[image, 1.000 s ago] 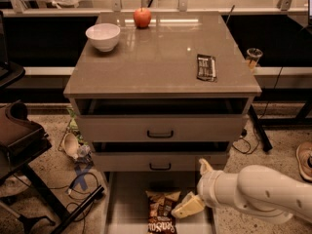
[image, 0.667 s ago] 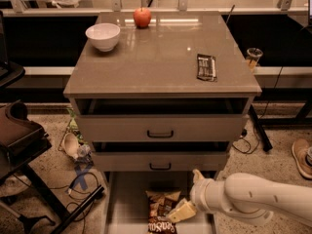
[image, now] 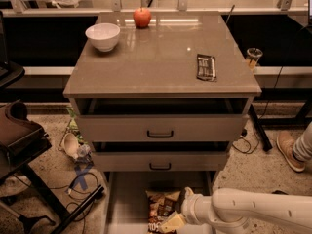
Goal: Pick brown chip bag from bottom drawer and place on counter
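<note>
The brown chip bag (image: 163,209) lies on the floor of the bottom drawer (image: 127,199), which is pulled fully out at the bottom centre of the frame. The bag sits at about the drawer's middle, with its lower end cut off by the frame edge. The tool (image: 175,208) is positioned at the right edge of the bag, carried by a white arm (image: 263,211) that enters from the lower right corner. The tool's two tan fingers stand apart: one points up just above the bag's upper right corner, and the other overlaps the bag's lower right corner. Whether either finger touches the bag cannot be determined. No part of the bag is clamped. Above the bottom drawer, the middle drawer (image: 161,161) and the top drawer (image: 160,128) each carry a black handle, and each is open by a narrow gap. The surface (image: 161,57) is glossy grey-brown and carries a white bowl (image: 102,35) at the upper left, a red apple (image: 142,17) at the rear centre, and a flat black wrapper (image: 206,66) near the right edge. A cup (image: 253,56) stands on a ledge to the right of the cabinet. A shoe (image: 288,151) shows at the right frame edge. A dark stand (image: 19,140) occupies the left side, with cables (image: 73,186) on the speckled floor.
</note>
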Robot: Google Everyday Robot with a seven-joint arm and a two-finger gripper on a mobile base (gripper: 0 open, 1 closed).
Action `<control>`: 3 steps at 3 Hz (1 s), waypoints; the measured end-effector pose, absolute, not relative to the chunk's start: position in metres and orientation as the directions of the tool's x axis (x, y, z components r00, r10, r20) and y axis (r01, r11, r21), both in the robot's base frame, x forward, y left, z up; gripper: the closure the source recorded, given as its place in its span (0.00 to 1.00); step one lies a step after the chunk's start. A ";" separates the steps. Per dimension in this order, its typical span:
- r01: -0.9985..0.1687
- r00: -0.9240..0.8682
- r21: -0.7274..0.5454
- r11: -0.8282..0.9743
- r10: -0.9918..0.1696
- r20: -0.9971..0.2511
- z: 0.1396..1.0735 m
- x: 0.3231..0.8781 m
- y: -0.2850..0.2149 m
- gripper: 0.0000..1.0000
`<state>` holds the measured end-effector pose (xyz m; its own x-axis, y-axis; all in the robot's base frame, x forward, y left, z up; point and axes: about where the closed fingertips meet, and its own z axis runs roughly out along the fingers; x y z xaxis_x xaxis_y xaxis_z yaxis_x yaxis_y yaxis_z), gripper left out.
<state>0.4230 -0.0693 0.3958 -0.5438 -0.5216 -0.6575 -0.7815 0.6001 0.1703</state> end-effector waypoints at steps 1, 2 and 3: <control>-0.776 -0.562 0.200 0.598 -0.512 -0.650 0.383 0.415 -0.064 0.00; -0.774 -0.565 0.206 0.599 -0.507 -0.651 0.380 0.415 -0.062 0.00; -0.766 -0.579 0.206 0.609 -0.514 -0.634 0.349 0.433 -0.057 0.00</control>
